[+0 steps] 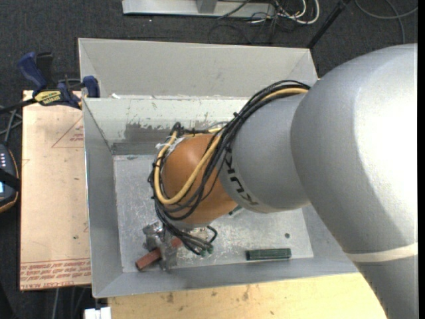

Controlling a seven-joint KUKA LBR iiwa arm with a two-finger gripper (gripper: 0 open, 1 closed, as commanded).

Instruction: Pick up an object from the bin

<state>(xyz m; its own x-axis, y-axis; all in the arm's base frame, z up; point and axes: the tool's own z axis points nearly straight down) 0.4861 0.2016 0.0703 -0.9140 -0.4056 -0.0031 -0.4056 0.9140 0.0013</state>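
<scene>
Claw (161,248) is down on the bin (99,178) floor, with a small reddish-brown block (145,263) right up against it, just left and nearer the front wall. Honestly can't tell if it's open or clamped. Dark green bar (268,254) lies well off to its right.

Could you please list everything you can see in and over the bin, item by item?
bin: one, grey metal, middle of the view.
block: one, reddish-brown, front-left of the bin floor, right by the gripper; whether they touch cannot be told.
bar: one, dark green, flat on the floor by the front wall, apart from the gripper.
arm: one, silver-grey, reaching in from the right.
orange cover: one, on the wrist.
cables: several, black and yellowish, looped round the cover.
gripper: one, metal, low over the front-left floor.
</scene>
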